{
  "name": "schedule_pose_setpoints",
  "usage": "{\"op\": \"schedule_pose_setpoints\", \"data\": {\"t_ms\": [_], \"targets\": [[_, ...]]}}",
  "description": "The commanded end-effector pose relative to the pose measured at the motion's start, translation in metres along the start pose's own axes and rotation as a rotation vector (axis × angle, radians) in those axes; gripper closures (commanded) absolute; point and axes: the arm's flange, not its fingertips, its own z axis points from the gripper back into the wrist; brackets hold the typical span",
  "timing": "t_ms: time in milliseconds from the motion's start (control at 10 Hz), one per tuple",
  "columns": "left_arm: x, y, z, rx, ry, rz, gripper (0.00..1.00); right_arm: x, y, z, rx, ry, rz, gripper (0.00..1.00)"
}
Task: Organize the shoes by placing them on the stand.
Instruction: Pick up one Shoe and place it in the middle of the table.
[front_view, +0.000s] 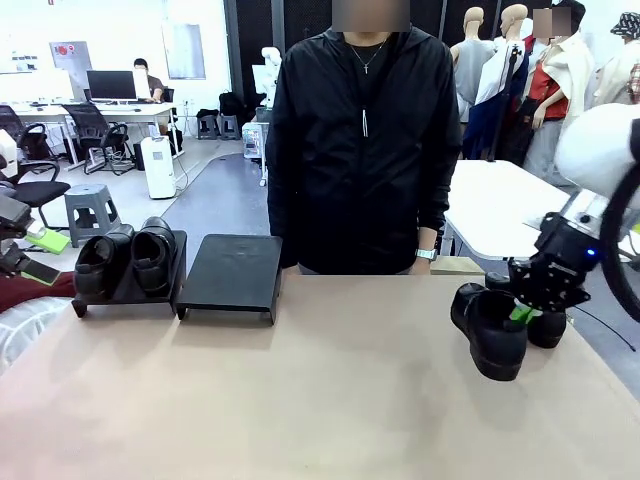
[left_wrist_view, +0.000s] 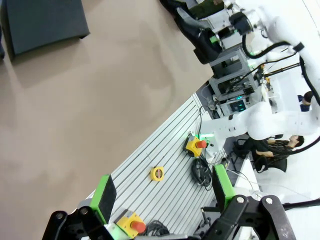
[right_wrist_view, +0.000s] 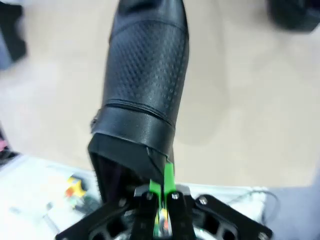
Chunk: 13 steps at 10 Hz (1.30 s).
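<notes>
Right end effector (front_view: 522, 312): fingers pressed together, clamped on the heel rim of one shoe (front_view: 489, 328). The shoe hangs below it, toe tilted down towards the surface (front_view: 330, 400); whether the toe touches cannot be told. A second shoe (front_view: 548, 326) stands just behind this end effector. Left end effector (left_wrist_view: 164, 192): fingers apart, holding nothing. The stand (front_view: 232, 270) lies well to the left of the right end effector. The stand unit nearer the left end effector carries two shoes (front_view: 105, 265) side by side.
</notes>
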Motion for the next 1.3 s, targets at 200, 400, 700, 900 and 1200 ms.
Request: {"op": "schedule_pose_setpoints", "data": {"t_ms": [200, 400, 700, 900, 1200], "targets": [[0.000, 0.000, 0.003, -0.002, 0.004, -0.014, 0.00, 0.000, 0.000, 0.000, 0.000, 0.000, 0.000, 1.00], [0.000, 0.000, 0.003, -0.002, 0.004, -0.014, 0.00, -0.006, -0.006, -0.003, 0.020, -0.006, 0.004, 1.00], [0.000, 0.000, 0.003, -0.002, 0.004, -0.014, 0.00, -0.070, 0.076, -0.046, 0.044, -0.081, 0.004, 1.00], [0.000, 0.000, 0.003, -0.002, 0.004, -0.014, 0.00, -0.097, 0.143, -0.083, 0.144, -0.095, 0.001, 1.00], [0.000, 0.000, 0.003, -0.002, 0.004, -0.014, 0.00, -0.117, 0.223, -0.143, 0.183, -0.070, 0.095, 1.00]]}}
